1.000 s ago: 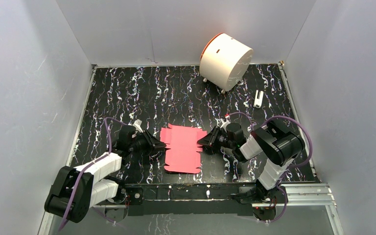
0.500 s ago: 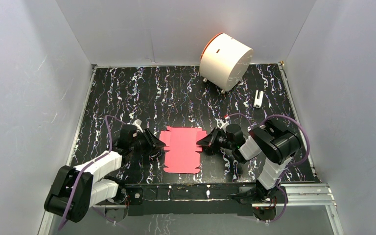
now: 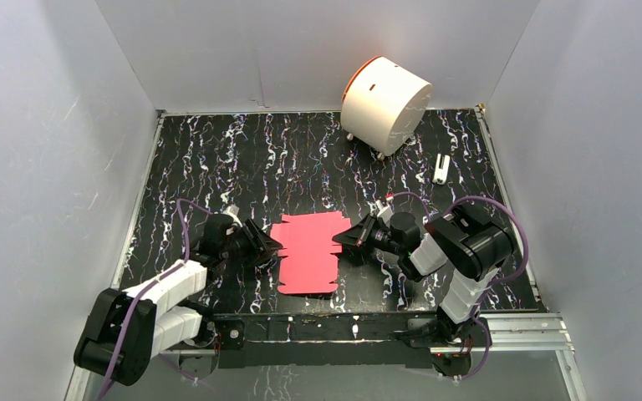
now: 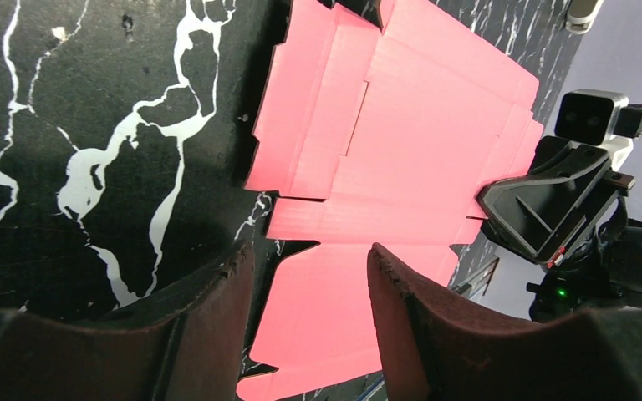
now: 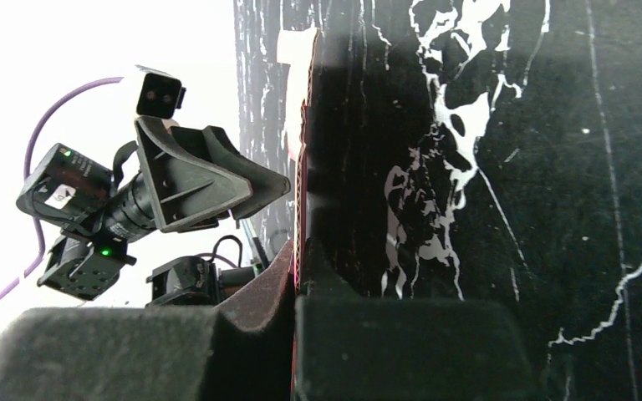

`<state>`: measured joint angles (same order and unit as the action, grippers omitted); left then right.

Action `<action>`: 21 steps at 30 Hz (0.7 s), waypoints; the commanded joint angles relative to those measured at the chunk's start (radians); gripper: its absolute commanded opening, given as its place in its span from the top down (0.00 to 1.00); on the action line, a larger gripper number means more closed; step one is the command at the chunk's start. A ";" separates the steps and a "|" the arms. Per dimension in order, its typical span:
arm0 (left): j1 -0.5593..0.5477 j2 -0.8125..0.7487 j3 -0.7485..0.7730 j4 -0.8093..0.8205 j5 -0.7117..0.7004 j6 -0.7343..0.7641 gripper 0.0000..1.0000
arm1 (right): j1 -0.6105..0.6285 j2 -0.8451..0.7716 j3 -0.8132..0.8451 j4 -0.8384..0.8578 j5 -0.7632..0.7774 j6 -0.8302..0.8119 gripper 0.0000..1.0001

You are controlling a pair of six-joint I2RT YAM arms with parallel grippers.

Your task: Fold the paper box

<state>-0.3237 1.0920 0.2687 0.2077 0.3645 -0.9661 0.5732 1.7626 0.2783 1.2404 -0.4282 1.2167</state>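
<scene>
The paper box [image 3: 308, 251] is a flat pink-red die-cut sheet lying near the table's front middle. It fills much of the left wrist view [image 4: 410, 142], and the right wrist view shows only its thin edge [image 5: 303, 167]. My left gripper [image 3: 269, 246] sits at the sheet's left edge, open [image 4: 309, 255], its fingers apart with the sheet showing between them. My right gripper [image 3: 343, 241] is shut on the sheet's right edge [image 5: 299, 267], the card pinched between its pads. Each gripper shows in the other's wrist view, facing it across the sheet.
A large white cylinder with an orange rim [image 3: 384, 102] lies tilted at the back right. A small white object [image 3: 440, 169] rests near the right wall. Grey walls close in the black marbled table [image 3: 217, 159] on three sides.
My left gripper has opened and let go of the sheet's left edge. My right gripper has closed on the right edge, and the sheet has shifted slightly left.
</scene>
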 commanded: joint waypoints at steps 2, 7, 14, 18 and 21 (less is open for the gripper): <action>0.008 -0.026 -0.007 0.024 0.029 -0.029 0.49 | -0.010 -0.001 -0.018 0.140 -0.027 0.049 1.00; 0.017 -0.015 -0.037 0.072 0.055 -0.059 0.47 | -0.020 -0.005 -0.030 0.199 -0.038 0.089 1.00; 0.017 0.031 -0.046 0.158 0.094 -0.090 0.46 | -0.023 -0.014 -0.023 0.245 -0.059 0.118 1.00; 0.017 0.030 -0.057 0.229 0.122 -0.123 0.45 | -0.022 -0.033 -0.019 0.224 -0.061 0.110 1.00; 0.017 0.021 -0.056 0.245 0.128 -0.128 0.47 | -0.023 -0.041 -0.021 0.213 -0.061 0.105 1.00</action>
<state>-0.3111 1.1267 0.2203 0.3805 0.4519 -1.0710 0.5556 1.7592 0.2535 1.3952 -0.4763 1.3254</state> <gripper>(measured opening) 0.543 0.049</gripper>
